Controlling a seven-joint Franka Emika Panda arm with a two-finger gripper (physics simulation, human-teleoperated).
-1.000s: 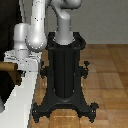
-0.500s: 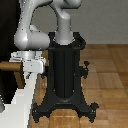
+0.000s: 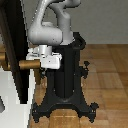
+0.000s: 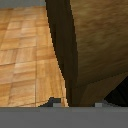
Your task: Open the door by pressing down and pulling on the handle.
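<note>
The arm [image 3: 50, 27] was all smooth, rounded light-grey segments, kinda glossy, with fat cylindrical joints. It ended in a boxy white gripper [image 3: 49, 61] with some darker grey patches on its body. The whole thing sat on a black ribbed pedestal [image 3: 67, 70] with splayed feet and little knob-like bolts.

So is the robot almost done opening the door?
Not yet. Done: the gripper has reached the handle and sits right at its end. In hand: pulling the door open by it; the wrist view shows the wooden bar filling the picture, very close, but whether the fingers have closed cannot be seen. Left: pulling the door further open. How far the door is open cannot be told.
</note>
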